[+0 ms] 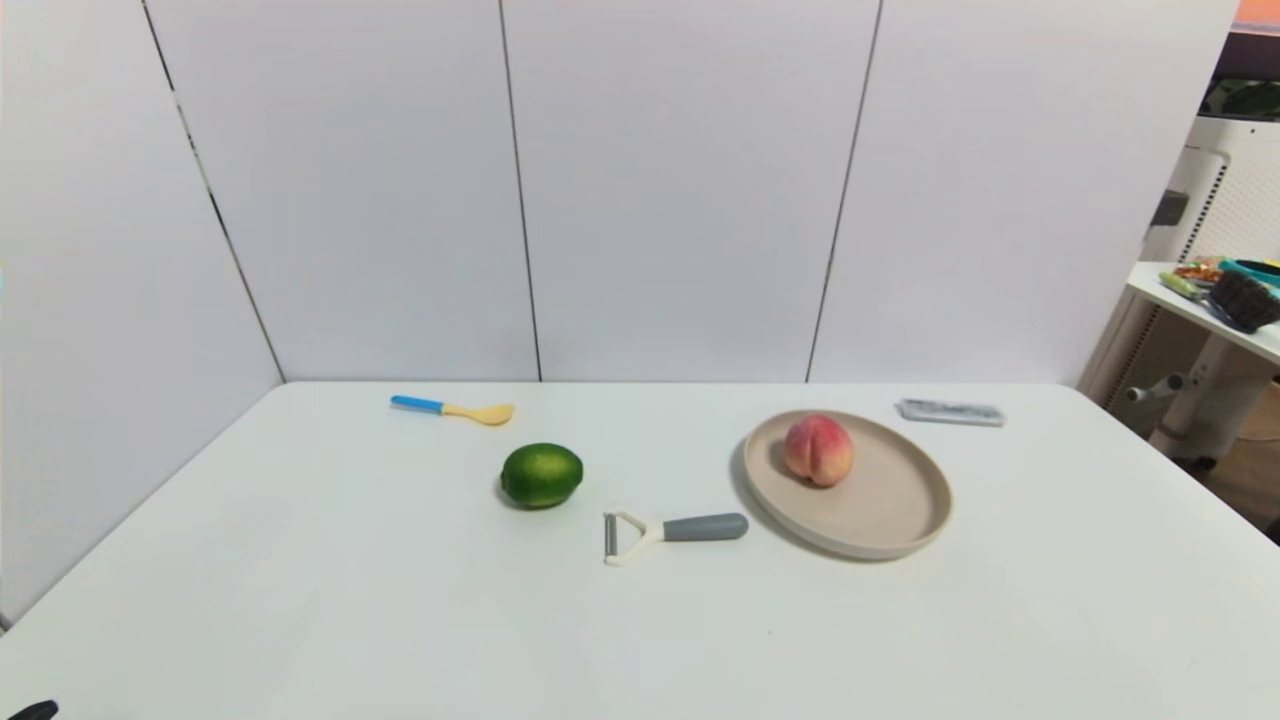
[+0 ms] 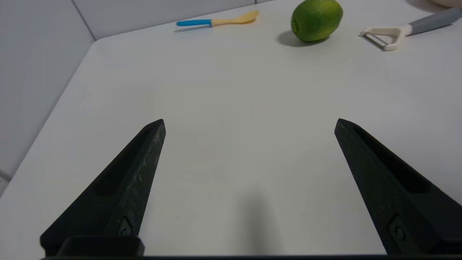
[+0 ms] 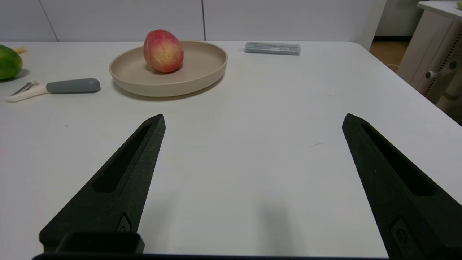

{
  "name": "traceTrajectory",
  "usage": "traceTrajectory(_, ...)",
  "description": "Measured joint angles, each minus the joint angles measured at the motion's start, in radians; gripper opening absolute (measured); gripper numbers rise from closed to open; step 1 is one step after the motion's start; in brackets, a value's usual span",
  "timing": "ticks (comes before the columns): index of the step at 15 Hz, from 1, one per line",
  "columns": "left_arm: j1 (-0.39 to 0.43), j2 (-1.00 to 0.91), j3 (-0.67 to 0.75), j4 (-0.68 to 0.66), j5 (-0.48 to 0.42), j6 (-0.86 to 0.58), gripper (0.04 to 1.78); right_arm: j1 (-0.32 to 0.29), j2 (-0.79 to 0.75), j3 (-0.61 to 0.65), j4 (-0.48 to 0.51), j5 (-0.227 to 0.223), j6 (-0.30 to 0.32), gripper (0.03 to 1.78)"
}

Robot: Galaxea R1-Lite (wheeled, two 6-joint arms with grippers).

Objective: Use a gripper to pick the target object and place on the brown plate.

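Note:
A pinkish-red peach [image 1: 819, 450] rests a little left of centre on the beige-tan plate [image 1: 890, 510], right of the table's middle; both also show in the right wrist view, the peach [image 3: 163, 51] on the plate [image 3: 202, 74]. My right gripper [image 3: 252, 121] is open and empty over bare table near the front right, well short of the plate. My left gripper [image 2: 249, 124] is open and empty over bare table near the front left. Only a black tip [image 1: 30, 711] of the left arm shows in the head view.
A green lime [image 1: 541, 475] lies left of centre, a grey-handled peeler [image 1: 672, 531] between it and the plate. A blue-and-yellow spoon [image 1: 452, 408] lies at the back left. A grey flat case [image 1: 950, 412] lies behind the plate. A side table [image 1: 1215, 305] stands off the right.

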Motion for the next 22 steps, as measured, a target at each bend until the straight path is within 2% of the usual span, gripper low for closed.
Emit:
traceTrajectory(4, 0.024, -0.179, 0.012, 0.124, 0.09, 0.002, 1.69, 0.0, 0.0, 0.0, 0.0, 0.0, 0.0, 1.69)
traceTrajectory(8, 0.027, -0.217, 0.012, 0.121, 0.117, -0.124, 1.69, 0.0, 0.0, 0.0, 0.0, 0.0, -0.001, 1.69)
traceTrajectory(22, 0.028, -0.224, 0.012, 0.12, 0.12, -0.134, 1.69, 0.0, 0.0, 0.0, -0.001, -0.001, -0.002, 1.69)
